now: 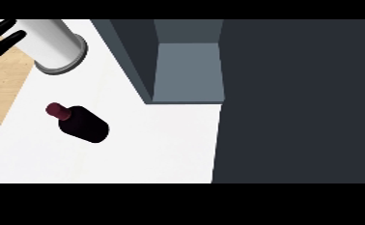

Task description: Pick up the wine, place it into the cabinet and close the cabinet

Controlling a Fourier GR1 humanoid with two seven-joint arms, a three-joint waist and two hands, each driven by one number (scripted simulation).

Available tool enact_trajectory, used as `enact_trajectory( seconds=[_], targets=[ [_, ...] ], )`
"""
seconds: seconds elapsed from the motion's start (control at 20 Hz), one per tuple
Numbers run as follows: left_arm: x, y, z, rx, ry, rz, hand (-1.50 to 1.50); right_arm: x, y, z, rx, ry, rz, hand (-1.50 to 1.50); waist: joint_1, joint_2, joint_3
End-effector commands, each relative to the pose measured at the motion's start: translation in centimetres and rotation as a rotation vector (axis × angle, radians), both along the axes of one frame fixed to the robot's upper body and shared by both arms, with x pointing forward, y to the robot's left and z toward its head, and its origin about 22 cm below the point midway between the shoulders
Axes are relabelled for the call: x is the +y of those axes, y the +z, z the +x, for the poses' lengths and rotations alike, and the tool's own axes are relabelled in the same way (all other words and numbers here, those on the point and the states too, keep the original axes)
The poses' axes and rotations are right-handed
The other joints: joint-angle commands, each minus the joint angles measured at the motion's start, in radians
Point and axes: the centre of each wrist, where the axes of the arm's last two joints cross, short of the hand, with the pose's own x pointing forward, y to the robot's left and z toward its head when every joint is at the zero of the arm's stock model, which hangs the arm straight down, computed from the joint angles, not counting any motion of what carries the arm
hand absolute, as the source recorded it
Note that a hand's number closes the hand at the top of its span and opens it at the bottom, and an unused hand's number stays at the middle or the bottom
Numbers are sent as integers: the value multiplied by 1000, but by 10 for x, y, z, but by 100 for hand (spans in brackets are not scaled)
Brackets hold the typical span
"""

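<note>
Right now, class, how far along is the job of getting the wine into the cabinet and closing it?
Nothing looks done. The dark red wine bottle stands on the white counter, unheld. The grey cabinet is open, with nothing visible inside. Only the left hand shows, fingers straight, at the upper left edge. Picking up, placing and closing remain.

A white tabletop [157,147] filled the lower left, evenly lit. Along the far left edge a strip of pale wood [13,81] showed. On the right, a broad dark slate panel [292,103] ran top to bottom, touching the tabletop's right edge.
</note>
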Motion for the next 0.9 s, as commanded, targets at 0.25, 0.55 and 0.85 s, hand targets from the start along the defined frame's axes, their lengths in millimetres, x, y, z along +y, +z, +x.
enact_trajectory(
  seconds=[0.25,0.55,0.85],
  targets=[
    [-16,28,-7,25,-3,7,-150,5,36,-26,-2,22,38,-150,3,-2,0],
    [-9,-4,11,70,2,41,-150,4,55,-30,6,29,45,-150,-3,-2,0],
    [-24,-13,29,74,84,41,-150,8,63,-24,-6,17,45,-150,-4,-1,0]
  ],
)
